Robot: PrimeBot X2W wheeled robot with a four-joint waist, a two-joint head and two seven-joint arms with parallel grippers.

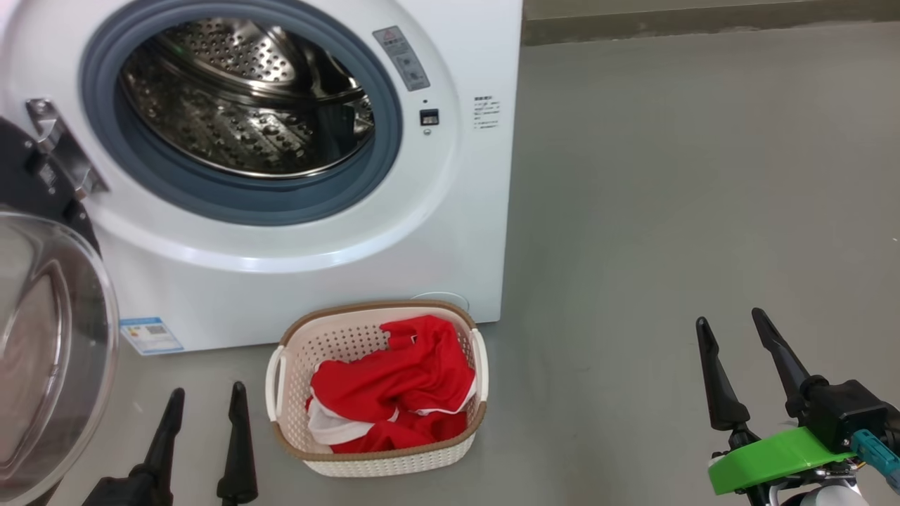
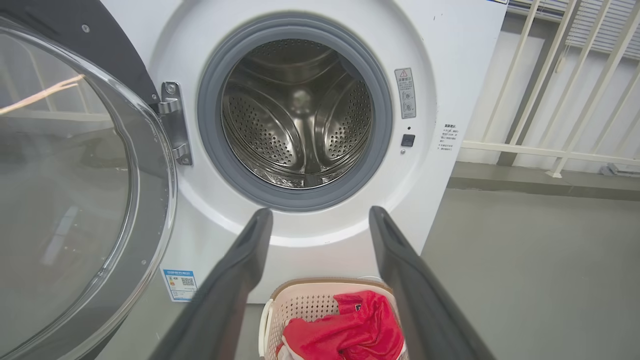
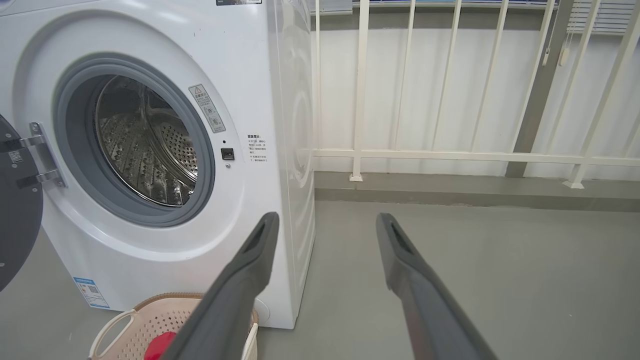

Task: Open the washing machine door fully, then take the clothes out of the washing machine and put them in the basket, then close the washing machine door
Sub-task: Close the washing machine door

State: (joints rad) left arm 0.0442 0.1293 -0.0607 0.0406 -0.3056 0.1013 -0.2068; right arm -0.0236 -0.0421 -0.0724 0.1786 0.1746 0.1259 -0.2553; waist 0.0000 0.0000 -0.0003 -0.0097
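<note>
Red clothes (image 1: 401, 383) heaped in cream basket (image 1: 387, 464); left end effector (image 1: 207, 388), right end effector (image 1: 730, 318) wide, empty.

Wide-spread right hand (image 3: 326, 216); washing machine door (image 3: 17, 225) open at left; basket (image 3: 140, 327) below, clothes (image 3: 160, 346) inside.

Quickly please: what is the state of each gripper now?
Left gripper: open, holding nothing.
Right gripper: open, holding nothing.

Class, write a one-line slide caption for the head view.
Washing machine door open, drum empty, clothes in basket; left gripper and right gripper open.
</note>
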